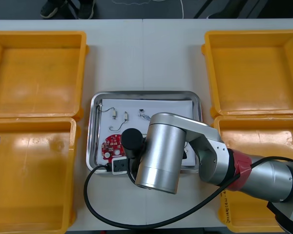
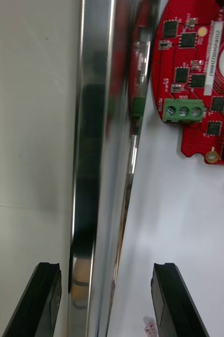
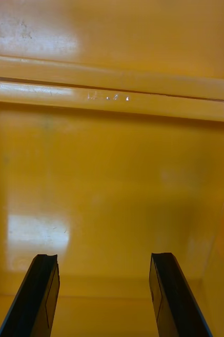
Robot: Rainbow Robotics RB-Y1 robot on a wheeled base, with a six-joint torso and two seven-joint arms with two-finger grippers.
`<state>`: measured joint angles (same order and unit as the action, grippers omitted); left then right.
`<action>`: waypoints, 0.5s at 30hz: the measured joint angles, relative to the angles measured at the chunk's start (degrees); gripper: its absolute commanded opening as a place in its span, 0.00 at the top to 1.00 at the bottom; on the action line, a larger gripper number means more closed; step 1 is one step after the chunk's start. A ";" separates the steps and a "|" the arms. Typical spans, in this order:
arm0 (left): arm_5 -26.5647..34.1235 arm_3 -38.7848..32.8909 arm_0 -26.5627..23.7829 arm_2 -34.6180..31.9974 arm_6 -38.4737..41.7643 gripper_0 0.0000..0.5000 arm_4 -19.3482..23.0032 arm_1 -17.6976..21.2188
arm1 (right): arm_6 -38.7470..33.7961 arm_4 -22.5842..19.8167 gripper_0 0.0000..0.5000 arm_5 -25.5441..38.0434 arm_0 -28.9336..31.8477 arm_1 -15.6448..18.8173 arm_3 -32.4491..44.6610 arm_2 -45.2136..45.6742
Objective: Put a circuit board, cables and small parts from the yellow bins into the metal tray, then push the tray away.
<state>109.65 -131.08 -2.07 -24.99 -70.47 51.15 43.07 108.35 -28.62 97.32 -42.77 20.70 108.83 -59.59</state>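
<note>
The metal tray (image 1: 94, 146), white inside, lies at the table's middle between the yellow bins. In it are a round red circuit board (image 1: 110, 145) and small metal parts (image 1: 115, 115) on thin cables. My right arm (image 1: 161, 151) reaches over the tray's near edge and hides its own gripper. In the right wrist view the right gripper (image 2: 104, 300) is open astride the tray's shiny rim (image 2: 93, 158): one finger (image 2: 36, 300) stands over the table, the other over the white floor. The circuit board (image 2: 196, 79) lies beyond. My left gripper (image 3: 104, 295) hangs open over a bin floor (image 3: 112, 184), holding nothing.
Two yellow bins stand at the left (image 1: 36, 73) (image 1: 31, 175) and two at the right (image 1: 256, 73) (image 1: 263, 131), their visible floors bare. A black cable (image 1: 90, 204) loops from the right arm over the table's near edge. Bare table (image 1: 144, 58) lies beyond the tray.
</note>
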 measured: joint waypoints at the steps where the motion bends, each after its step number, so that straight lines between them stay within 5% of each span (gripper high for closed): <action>1: 0.00 0.00 0.00 0.00 0.00 0.00 0.00 0.00 | 0.00 0.16 0.00 -0.16 -0.06 -0.05 -0.09 -0.33; 15: 0.00 0.00 0.00 0.00 0.00 0.00 0.00 0.00 | 0.00 1.84 0.00 -1.44 -0.31 -0.09 -0.42 -2.74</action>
<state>109.65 -131.08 -2.07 -24.99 -70.47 51.15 43.07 108.34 -26.78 95.88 -43.08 20.61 108.41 -62.33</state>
